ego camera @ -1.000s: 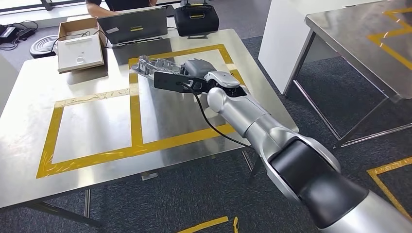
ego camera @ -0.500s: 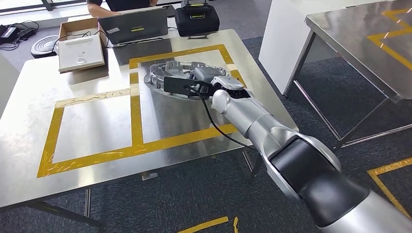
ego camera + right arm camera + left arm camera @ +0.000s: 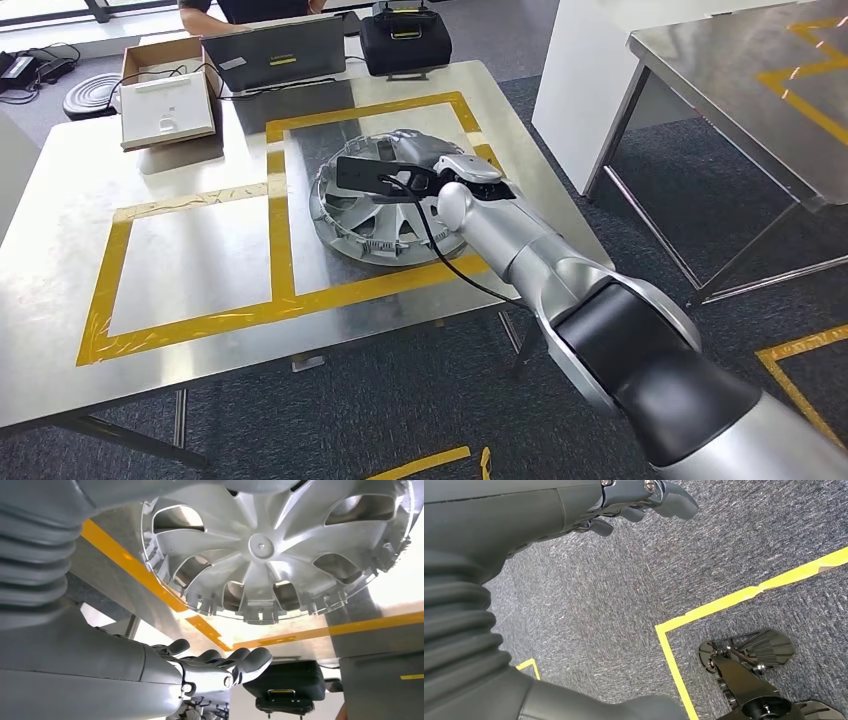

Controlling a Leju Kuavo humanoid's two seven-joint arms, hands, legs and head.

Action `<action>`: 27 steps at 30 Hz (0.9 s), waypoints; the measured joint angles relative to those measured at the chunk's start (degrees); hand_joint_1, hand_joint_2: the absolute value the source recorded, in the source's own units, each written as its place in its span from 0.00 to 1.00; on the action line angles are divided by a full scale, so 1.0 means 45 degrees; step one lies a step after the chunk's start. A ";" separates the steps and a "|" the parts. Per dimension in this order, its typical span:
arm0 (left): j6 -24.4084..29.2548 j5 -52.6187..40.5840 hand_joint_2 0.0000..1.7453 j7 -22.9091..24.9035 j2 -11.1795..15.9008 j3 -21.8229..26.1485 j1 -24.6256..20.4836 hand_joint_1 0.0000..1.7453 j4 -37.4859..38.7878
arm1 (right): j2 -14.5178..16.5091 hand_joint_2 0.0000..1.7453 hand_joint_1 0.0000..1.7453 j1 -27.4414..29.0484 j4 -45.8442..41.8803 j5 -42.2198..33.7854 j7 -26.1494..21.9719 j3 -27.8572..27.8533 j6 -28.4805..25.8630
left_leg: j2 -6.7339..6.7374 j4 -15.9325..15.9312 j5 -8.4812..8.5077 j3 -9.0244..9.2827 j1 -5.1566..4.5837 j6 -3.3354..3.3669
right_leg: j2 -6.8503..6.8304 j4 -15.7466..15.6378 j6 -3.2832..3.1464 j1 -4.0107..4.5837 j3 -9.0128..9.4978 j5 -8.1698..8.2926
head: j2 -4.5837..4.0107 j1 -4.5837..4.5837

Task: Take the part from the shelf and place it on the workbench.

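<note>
Head view, centre of frame: a silver wheel cover, the part, lies flat on the steel table, inside the right-hand yellow tape box. Right arm reaches in from lower right; right hand sits at the part's upper-right rim. Right wrist view: fingers extended side by side, nothing between them, spokes of the part close by. Whether any finger touches the rim, can't tell. Left hand, left wrist view, hangs over grey carpet, fingers loosely curled, holding nothing.

Upper left of head view: a cardboard box, a laptop, a black case.

Step, as judged: placing looks done, release stage. Next move calls for drawing the right hand up and back w/o snagging the rim or dragging the part off its spot.
</note>
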 joint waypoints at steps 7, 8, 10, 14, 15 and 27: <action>0.0015 0.0146 0.00 0.0039 0.0017 0.0018 0.0047 0.00 0.0005 | 0.0077 0.00 0.00 -0.0365 -0.0374 -0.1353 -0.1979 -0.0716 -0.1216 | -0.0001 0.0053 -0.0026 -0.0015 -0.0026 0.0073 | -0.0004 -0.0018 0.0042 -0.0036 0.0003 0.0020 | 0.0000 -0.0005; 0.0029 0.0183 0.00 0.0047 0.0026 0.0046 0.0070 0.00 0.0005 | 0.0089 0.00 0.00 -0.0425 -0.0664 -0.1830 -0.2517 -0.0964 -0.1397 | -0.0001 0.0076 -0.0039 -0.0023 -0.0043 0.0119 | -0.0005 -0.0031 0.0069 -0.0056 0.0006 0.0033 | 0.0000 -0.0005; 0.0064 0.0238 0.00 0.0068 0.0033 0.0134 0.0144 0.00 0.0005 | 0.0107 0.00 0.00 -0.0449 -0.1686 -0.3021 -0.3419 -0.1622 -0.1418 | 0.0005 0.0013 0.0017 0.0011 -0.0058 0.0209 | 0.0002 -0.0097 0.0141 -0.0071 0.0037 0.0086 | 0.0000 -0.0009; 0.0102 0.0259 0.00 0.0087 0.0000 0.0271 0.0275 0.00 0.0016 | -0.0001 0.00 0.00 -0.0255 -0.4540 -0.4954 -0.3827 -0.2902 -0.0653 | 0.0112 -0.0465 0.0368 0.0208 0.0117 0.0333 | -0.0019 0.1026 0.0325 -0.0070 -0.0386 -0.0734 | 0.0001 0.0010; 0.0102 0.0260 0.00 0.0089 -0.0005 0.0302 0.0291 0.00 0.0018 | -0.0051 0.00 0.00 -0.0113 -0.5135 -0.5172 -0.3826 -0.3076 -0.0532 | 0.0113 -0.0477 0.0383 0.0201 0.0135 0.0357 | -0.0020 0.1834 0.0381 -0.0096 -0.0725 -0.1141 | 0.0001 0.0010; 0.0105 0.0069 0.00 0.0183 -0.0070 0.0389 0.0227 0.00 0.0012 | -0.0795 0.00 0.00 0.1773 -0.9657 -0.5490 -0.3984 -0.3470 -0.0845 | 0.0064 0.0445 -0.0052 -0.0352 0.0413 -0.0506 | 0.0080 0.0467 0.0141 -0.0361 -0.0055 -0.0293 | 0.0000 0.0022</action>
